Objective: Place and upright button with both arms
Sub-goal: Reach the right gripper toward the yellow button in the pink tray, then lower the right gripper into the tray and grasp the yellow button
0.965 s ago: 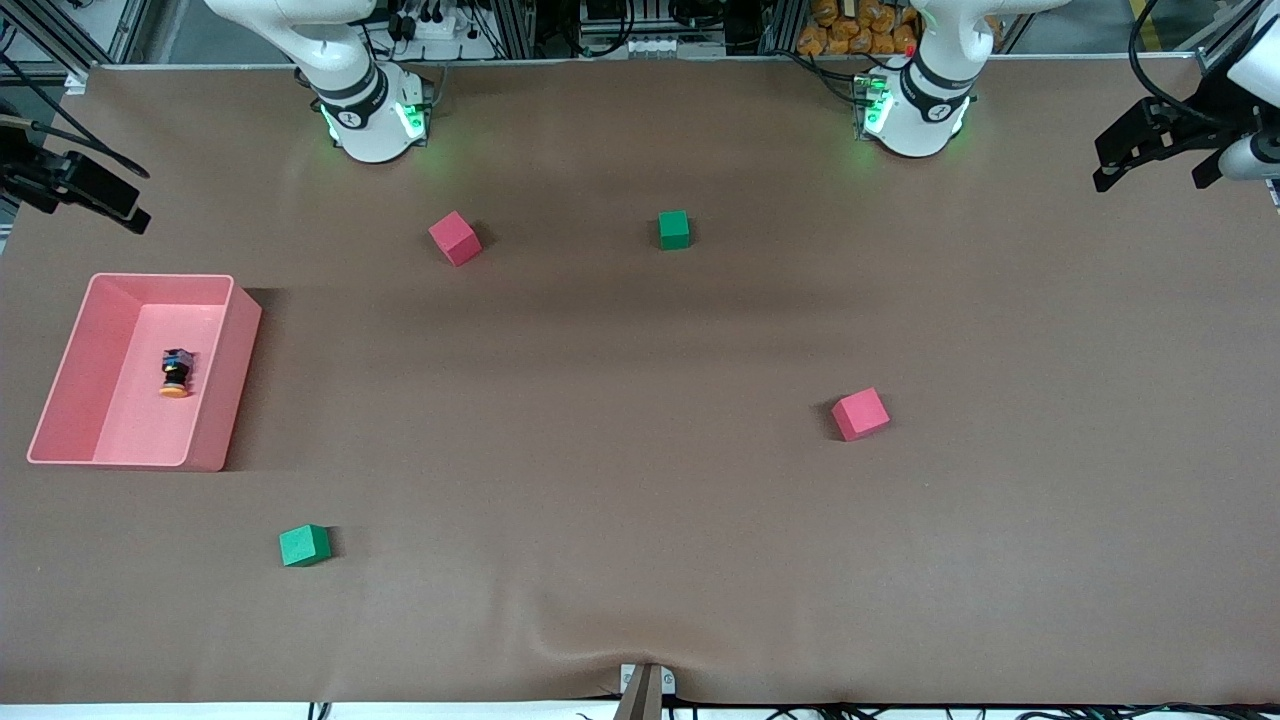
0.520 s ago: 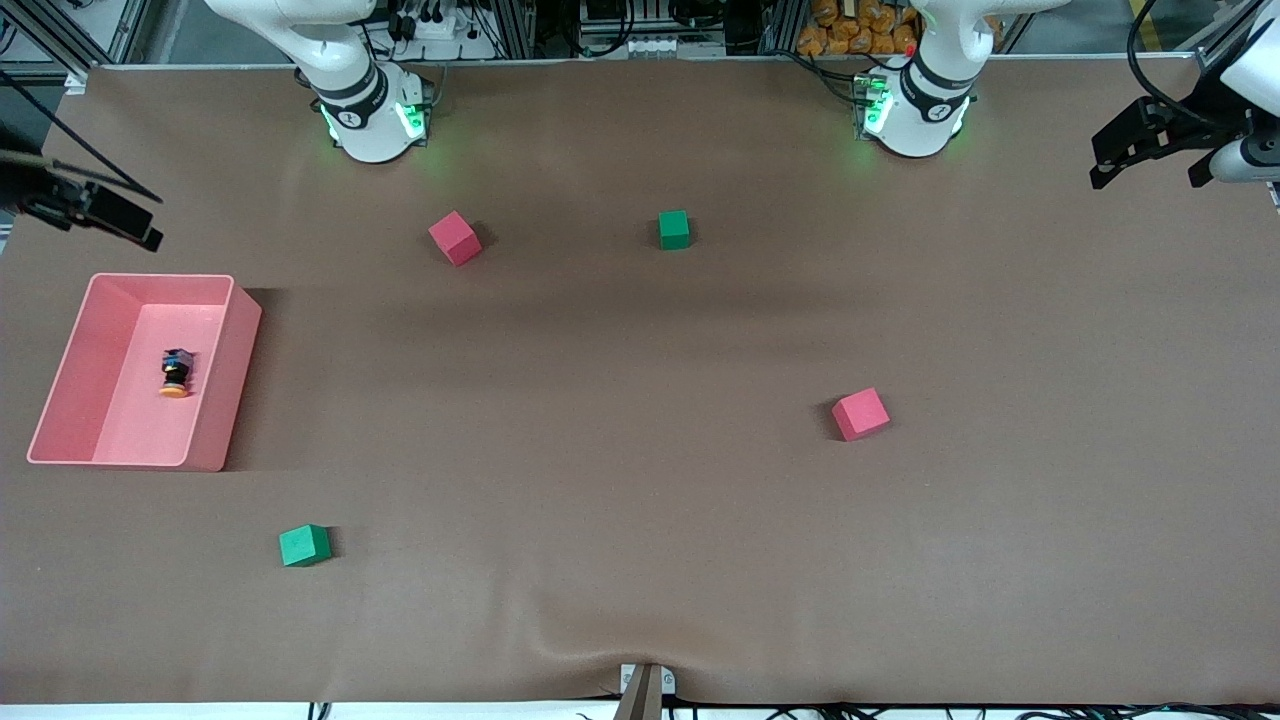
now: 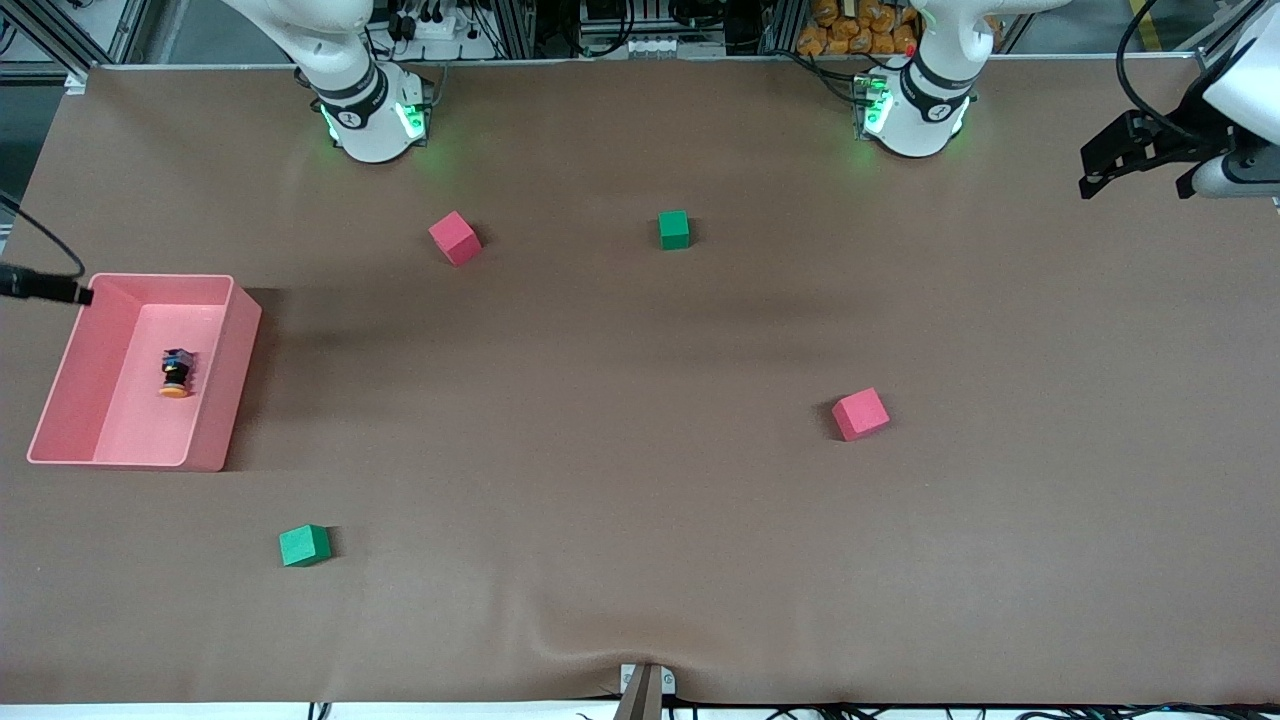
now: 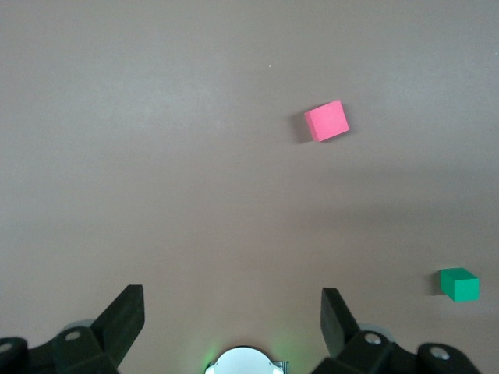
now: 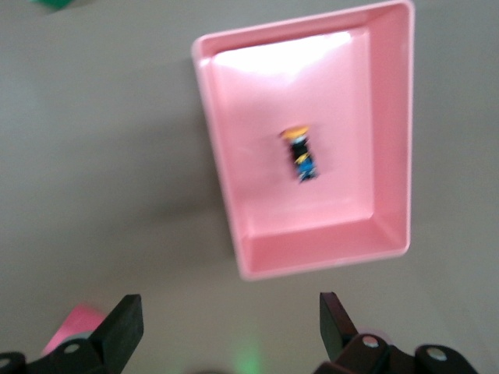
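The button (image 3: 176, 373) lies on its side inside the pink tray (image 3: 160, 283) at the right arm's end of the table, orange cap toward the front camera. The right wrist view shows the button (image 5: 301, 154) in the tray (image 5: 222, 187) from above. My right gripper (image 5: 231, 312) hangs open and empty, high over the table beside the tray. In the front view only a black tip of the right gripper (image 3: 60, 290) shows, at the tray's corner. My left gripper (image 3: 1136, 178) hovers open and empty over the left arm's end of the table; its wrist view shows the left gripper (image 4: 232, 304) over mat with a red cube and a green cube.
Loose foam cubes lie on the brown mat: a red cube (image 3: 455, 238) and a green cube (image 3: 674, 229) near the bases, a red cube (image 3: 860, 414) mid-table, and a green cube (image 3: 304, 545) nearer the front camera than the tray.
The right gripper has slid along the table's end to the tray's corner, mostly leaving the front view. The left gripper has drifted slightly toward the table's middle. The button and cubes stayed still.
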You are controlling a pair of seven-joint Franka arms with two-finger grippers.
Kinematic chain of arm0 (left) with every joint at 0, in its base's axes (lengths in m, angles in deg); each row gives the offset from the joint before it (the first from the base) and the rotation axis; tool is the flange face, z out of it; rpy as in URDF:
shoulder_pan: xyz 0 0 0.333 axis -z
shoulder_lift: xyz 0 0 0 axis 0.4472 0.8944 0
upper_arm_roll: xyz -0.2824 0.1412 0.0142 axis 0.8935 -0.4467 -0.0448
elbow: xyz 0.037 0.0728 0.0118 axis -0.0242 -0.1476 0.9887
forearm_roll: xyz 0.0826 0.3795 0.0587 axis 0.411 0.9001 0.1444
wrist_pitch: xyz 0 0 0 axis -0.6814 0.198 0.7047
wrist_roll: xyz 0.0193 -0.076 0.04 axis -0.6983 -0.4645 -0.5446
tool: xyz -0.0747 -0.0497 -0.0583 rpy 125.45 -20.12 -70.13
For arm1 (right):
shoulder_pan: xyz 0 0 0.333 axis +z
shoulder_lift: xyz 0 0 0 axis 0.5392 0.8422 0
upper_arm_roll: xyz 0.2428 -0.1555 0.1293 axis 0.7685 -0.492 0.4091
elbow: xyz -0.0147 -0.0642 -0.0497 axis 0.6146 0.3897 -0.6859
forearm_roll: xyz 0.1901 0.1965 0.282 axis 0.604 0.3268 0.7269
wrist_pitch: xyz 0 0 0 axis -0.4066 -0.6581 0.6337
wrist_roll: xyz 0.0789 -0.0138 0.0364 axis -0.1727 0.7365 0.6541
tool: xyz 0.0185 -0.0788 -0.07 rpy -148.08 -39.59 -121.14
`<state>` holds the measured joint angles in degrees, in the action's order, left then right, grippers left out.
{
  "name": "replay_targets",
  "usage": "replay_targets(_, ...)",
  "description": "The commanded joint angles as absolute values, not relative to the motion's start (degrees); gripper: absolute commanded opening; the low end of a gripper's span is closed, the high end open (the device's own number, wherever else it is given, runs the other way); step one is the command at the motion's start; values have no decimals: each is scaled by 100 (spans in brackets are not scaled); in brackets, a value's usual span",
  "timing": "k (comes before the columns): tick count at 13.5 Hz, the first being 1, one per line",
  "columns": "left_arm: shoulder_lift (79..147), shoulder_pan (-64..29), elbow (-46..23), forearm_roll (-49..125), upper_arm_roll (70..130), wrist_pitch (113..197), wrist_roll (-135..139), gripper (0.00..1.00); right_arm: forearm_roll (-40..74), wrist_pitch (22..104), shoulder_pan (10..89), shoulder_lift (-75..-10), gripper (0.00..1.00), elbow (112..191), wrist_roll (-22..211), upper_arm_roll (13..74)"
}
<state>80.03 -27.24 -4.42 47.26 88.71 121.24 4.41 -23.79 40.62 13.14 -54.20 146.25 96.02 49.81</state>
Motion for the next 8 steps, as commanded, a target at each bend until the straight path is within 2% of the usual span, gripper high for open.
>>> replay_targets(1,8075,-2692,-343,4667,8926,12162,502,100,-2594,5270,883,-5225,100,15580,9878,5110)
replay_targets(5,8066,-2718,-343,4675,8987,12136,431,100,-2392,6398,319,-4074,100,15635,11154,5119)
replay_targets(8,8075,-2727,-334,4684,8987,12145,440,100,-2217,6750,327,-3625,100,15643,11155,5119)
